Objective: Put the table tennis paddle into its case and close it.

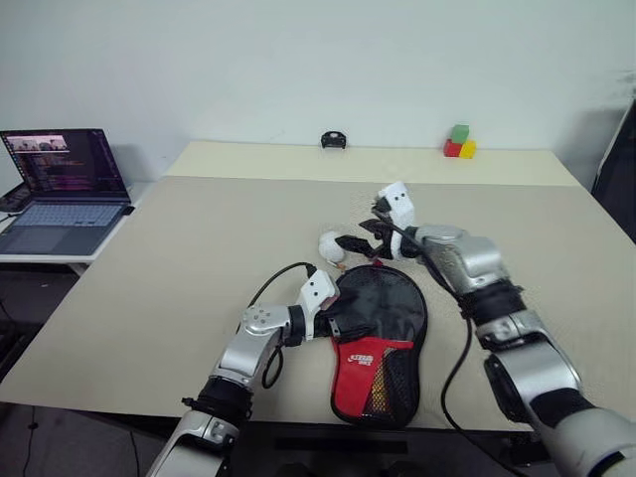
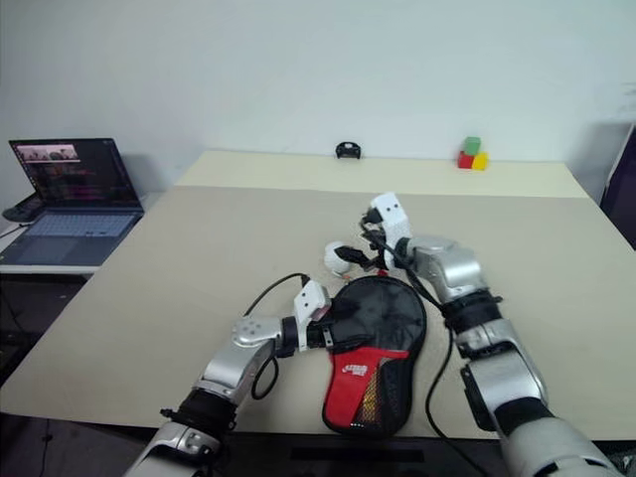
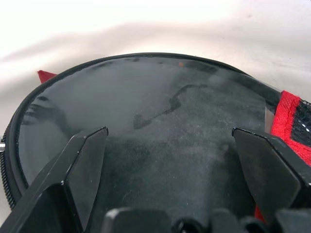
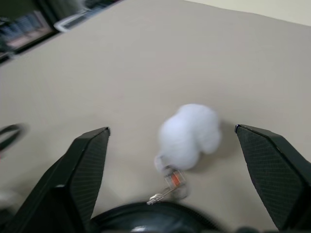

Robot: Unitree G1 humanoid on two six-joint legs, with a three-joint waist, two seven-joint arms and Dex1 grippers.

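Both sets of jaws stood wide apart, clasping nothing. On the left gripper (image 3: 170, 160) the two black fingers (image 3: 82, 165) straddled the near side of the round black rubber face of the table tennis paddle (image 3: 160, 116), whose face lay flat inside the black zipper rim of the paddle-shaped black and red fabric case (image 1: 376, 343). That case rested on the beige table (image 1: 179, 258) near its front edge, its rounded head pointing away from the robot and its red part, printed with a white logo and bordered by a mesh panel, pointing towards the front edge (the paddle's handle could not be made out under it). A red strip of the case's fabric showed at one side of the left wrist view.

Beyond the head of the case, the right gripper (image 4: 170, 160) hung just above the table, its fingers (image 4: 272, 170) spread to either side of the small fluffy white ball charm (image 4: 189, 133). A little clip joined the charm to the zipper rim.

Farther off, an open laptop (image 1: 65, 189) sat on a side table at the left. Green, red and yellow blocks (image 1: 459, 142) and a small black object (image 1: 333, 140) stood at the far edge.
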